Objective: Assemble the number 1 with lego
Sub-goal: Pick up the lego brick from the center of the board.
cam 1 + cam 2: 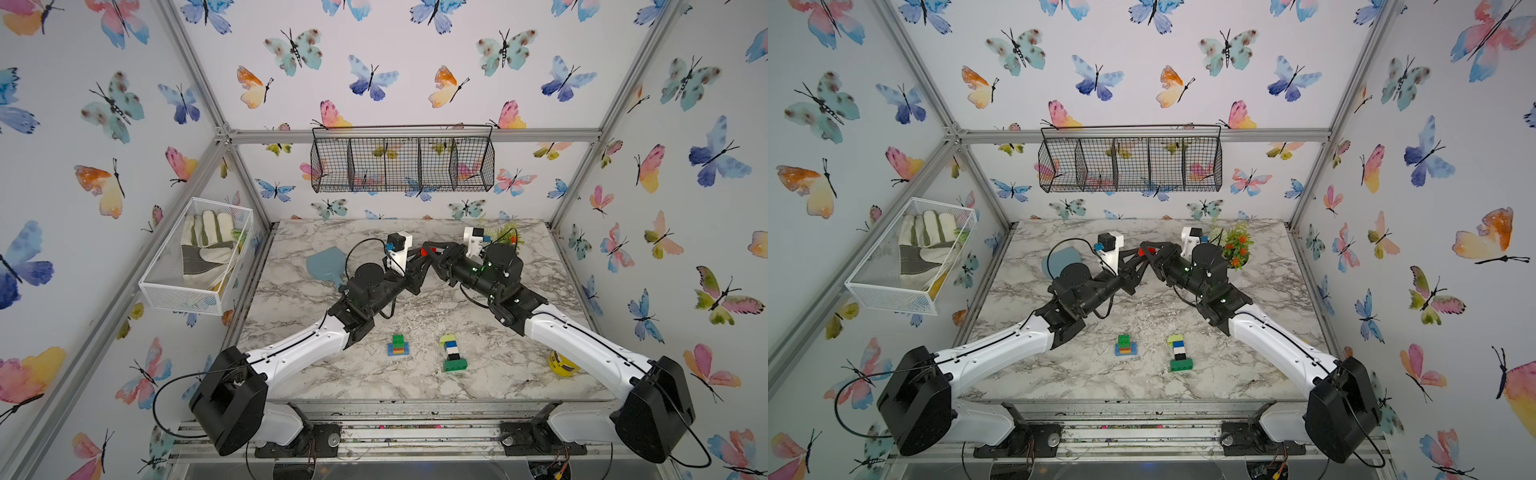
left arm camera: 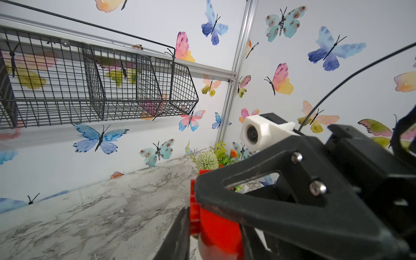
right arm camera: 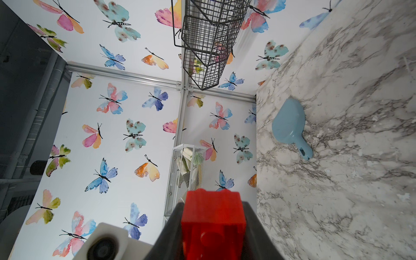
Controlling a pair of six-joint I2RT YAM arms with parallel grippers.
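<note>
- Right gripper (image 3: 212, 209) is clamped on a red brick (image 3: 212, 227), held in the air well beyond the striped lego column (image 1: 453, 353), toward the back wall.
- Left gripper (image 1: 420, 253) meets it tip to tip at that brick; I cannot tell whether its jaws have gripped.
- Small green-topped stack (image 1: 399, 345) stands near the column, to its left.
- This looks like a mid-air handover. Best done if the left takes the flat sides squarely, clear of the studs. The right should release only once that grip is firm.
</note>
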